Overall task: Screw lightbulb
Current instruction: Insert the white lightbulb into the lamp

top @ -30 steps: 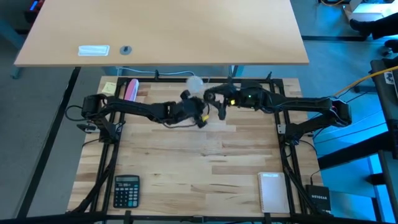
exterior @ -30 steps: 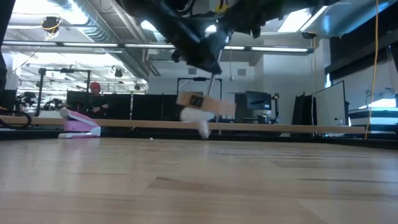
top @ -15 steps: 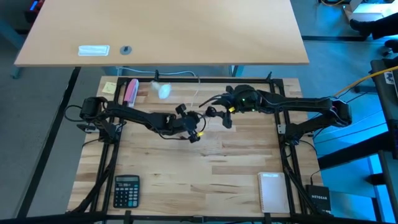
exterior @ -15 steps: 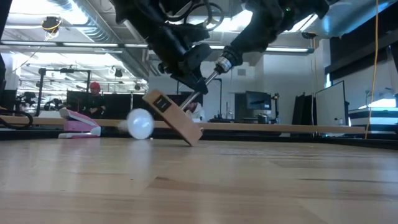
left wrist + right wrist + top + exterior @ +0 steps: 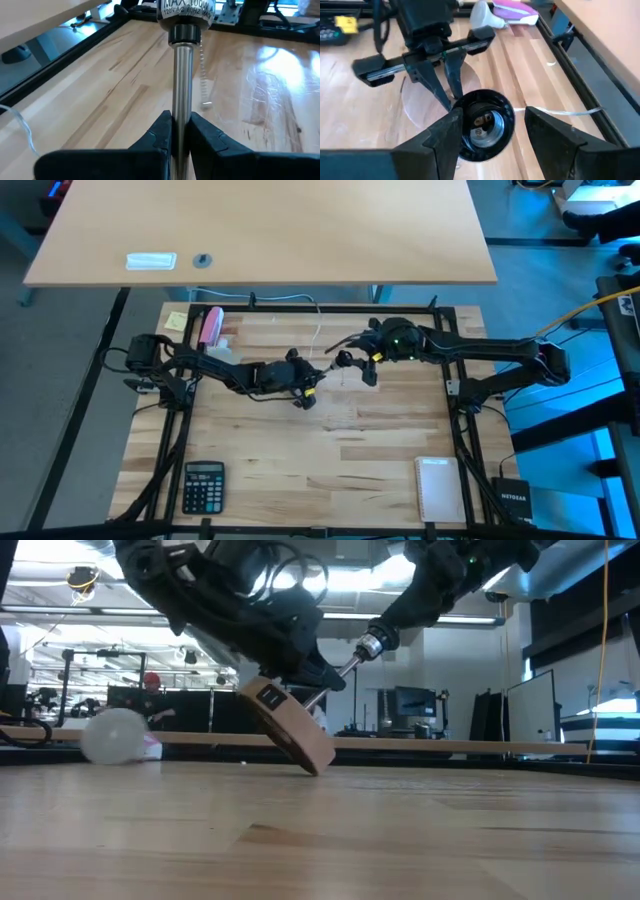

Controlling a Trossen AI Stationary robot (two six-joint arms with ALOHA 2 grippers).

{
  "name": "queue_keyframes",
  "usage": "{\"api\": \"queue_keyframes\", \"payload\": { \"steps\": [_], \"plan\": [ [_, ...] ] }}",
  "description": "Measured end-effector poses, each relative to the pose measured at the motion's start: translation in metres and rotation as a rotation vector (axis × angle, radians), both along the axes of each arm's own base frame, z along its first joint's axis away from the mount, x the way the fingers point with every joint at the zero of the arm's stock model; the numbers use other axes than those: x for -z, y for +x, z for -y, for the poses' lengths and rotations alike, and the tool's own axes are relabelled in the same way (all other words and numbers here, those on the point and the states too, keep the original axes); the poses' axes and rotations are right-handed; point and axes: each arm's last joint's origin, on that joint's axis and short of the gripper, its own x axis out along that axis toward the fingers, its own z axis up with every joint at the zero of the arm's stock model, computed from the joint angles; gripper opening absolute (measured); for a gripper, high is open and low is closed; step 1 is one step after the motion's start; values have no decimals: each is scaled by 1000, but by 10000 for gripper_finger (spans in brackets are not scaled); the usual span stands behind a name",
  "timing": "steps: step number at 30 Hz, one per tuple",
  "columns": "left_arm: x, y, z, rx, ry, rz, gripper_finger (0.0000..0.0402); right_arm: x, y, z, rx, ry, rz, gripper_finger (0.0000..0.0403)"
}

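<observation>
Loose again, the lightbulb (image 5: 485, 15) has rolled beside the pink stapler (image 5: 516, 12); my left end effector (image 5: 181, 131) clenches the lamp stem (image 5: 182, 90), right end effector (image 5: 492, 132) released around the socket (image 5: 483, 123). Screwing remains undone.

Lightbulb (image 5: 116, 735): was already clear of the socket a second ago, on the far side of the two grippers. It has since rolled left along the far side of the table and now lies on the wood beside the pink object (image 5: 516, 11) at the far left, well apart from both grippers.
Lamp base disc (image 5: 294, 727): was lifted clear of the table a second ago. One edge now rests on the wood and the disc stands steeply tilted.
Left gripper (image 5: 181, 131): has moved down and toward the near side; its fingers stay clamped on the metal stem (image 5: 182, 85).
Right gripper (image 5: 492, 127): has shifted slightly right and toward the near side.
</observation>
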Motion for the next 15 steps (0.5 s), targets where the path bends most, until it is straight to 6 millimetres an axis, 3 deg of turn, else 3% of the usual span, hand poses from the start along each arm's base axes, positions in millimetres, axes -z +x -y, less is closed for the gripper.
{"api": "queue_keyframes", "payload": {
  "steps": [4, 8, 15],
  "plan": [
    [1, -1, 0, 16, 31, -20, 29, -20, -9, -2, 3, -27, 112, 218],
    [3, -2, -1, 19, 45, -20, 29, -27, -14, -3, -1, -32, 145, 218],
    [7, -10, -1, 53, 30, 139, 29, -36, -30, -6, 24, -77, 137, 218]
  ]
}}
